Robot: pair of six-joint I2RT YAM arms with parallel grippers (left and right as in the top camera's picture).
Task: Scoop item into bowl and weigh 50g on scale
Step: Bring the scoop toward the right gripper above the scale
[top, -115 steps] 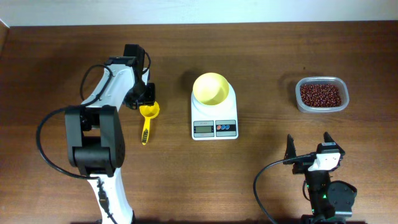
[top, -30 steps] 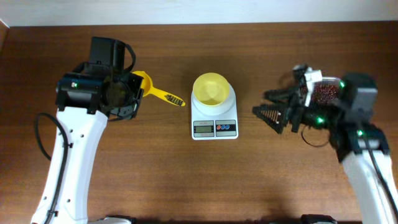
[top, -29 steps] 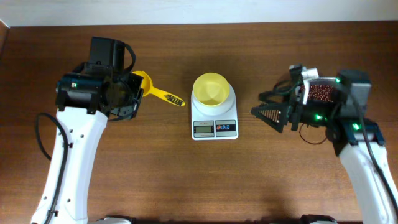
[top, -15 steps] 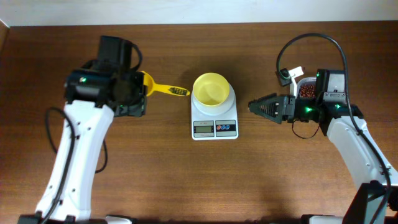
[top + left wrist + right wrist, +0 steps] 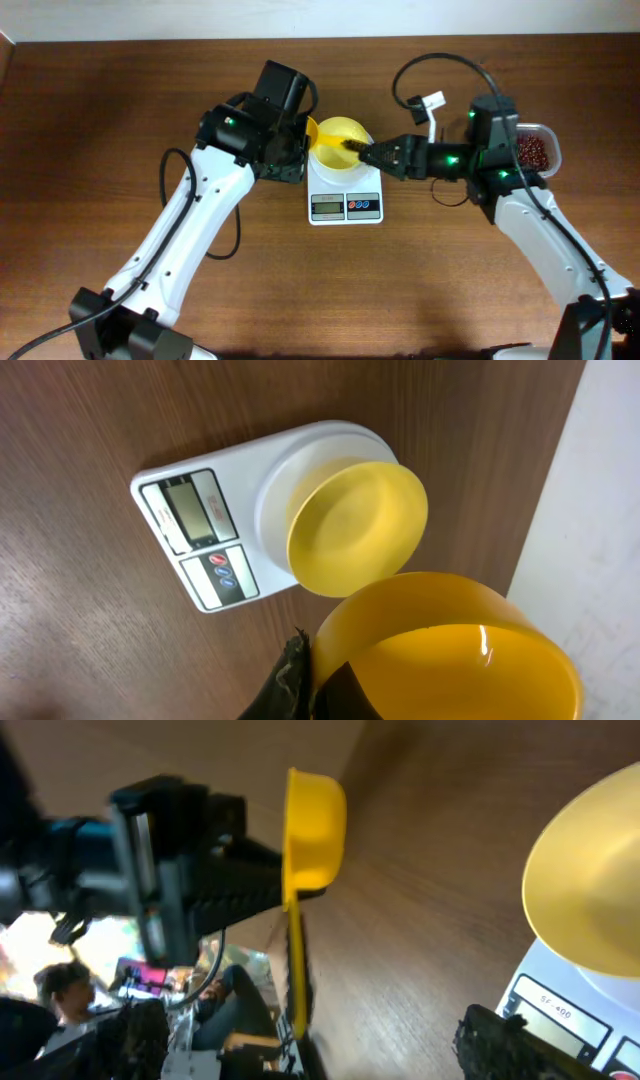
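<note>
Left pincer (image 5: pixel 300 144) clamped on scoop (image 5: pixel 312 820), right pincer (image 5: pixel 373 154) apart around its handle, bowl (image 5: pixel 355 530) between them on scale (image 5: pixel 200 540).

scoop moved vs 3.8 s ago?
Yes. The scoop has gone right. It lay well left of the scale; now the left gripper holds it at the scale's upper left corner, above the bowl.

Above the bowl (image 5: pixel 352 128) the way is blocked: the scoop (image 5: pixel 440 635), left gripper (image 5: pixel 298 150) and right gripper (image 5: pixel 372 155) crowd it. The right arm (image 5: pixel 495 135) overhangs the tub's (image 5: pixel 540 150) left edge. The counter (image 5: pixel 340 290) before the scale (image 5: pixel 345 205) lies open.
</note>
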